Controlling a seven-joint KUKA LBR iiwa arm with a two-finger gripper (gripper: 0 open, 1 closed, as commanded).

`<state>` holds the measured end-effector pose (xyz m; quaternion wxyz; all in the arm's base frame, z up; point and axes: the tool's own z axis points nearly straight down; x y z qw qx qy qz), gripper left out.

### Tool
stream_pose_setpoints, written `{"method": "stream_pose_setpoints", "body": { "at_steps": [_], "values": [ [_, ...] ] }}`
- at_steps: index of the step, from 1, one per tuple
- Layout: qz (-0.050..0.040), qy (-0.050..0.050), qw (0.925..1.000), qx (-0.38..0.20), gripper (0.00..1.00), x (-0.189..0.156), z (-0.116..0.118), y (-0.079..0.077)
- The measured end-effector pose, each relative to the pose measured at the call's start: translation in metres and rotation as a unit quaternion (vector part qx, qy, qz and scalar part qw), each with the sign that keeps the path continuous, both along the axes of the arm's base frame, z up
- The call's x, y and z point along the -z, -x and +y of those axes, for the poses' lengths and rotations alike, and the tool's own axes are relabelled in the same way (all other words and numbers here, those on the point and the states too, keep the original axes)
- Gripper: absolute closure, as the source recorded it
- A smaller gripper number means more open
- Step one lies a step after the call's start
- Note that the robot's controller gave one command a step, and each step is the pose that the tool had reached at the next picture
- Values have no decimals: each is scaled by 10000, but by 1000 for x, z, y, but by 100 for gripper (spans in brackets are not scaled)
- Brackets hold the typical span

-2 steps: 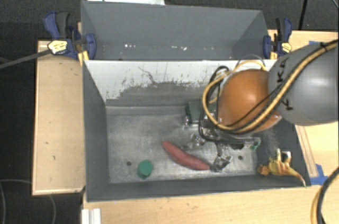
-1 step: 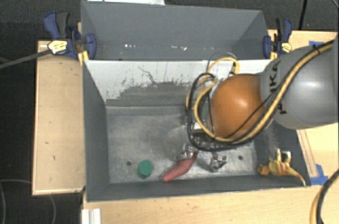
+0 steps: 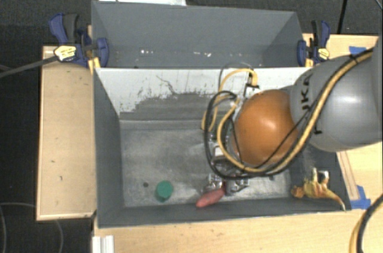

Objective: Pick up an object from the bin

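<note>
Though its opening cannot be told, the gripper sits just beside a pink oblong by the bin front wall; leftward lies open floor; the arm reads "K".

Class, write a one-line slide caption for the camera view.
Gripper low by a reddish stick, round green thing nearby.

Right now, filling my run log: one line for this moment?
claw: by red piece | green cap: left | yellow toy: right

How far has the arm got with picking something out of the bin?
Done: the gripper is low over the bin floor, beside a pink elongated thing near the front wall. In hand: apparently the approach; nothing looks lifted. Left: grasp and lift out.
</note>
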<state>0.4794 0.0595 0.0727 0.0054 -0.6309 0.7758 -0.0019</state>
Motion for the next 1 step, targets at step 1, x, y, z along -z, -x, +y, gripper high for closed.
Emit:
{"method": "stream_pose_setpoints", "body": {
  "at_steps": [1],
  "values": [
    [-1,0,10000,-5,100,0,0,0]
  ]
}}
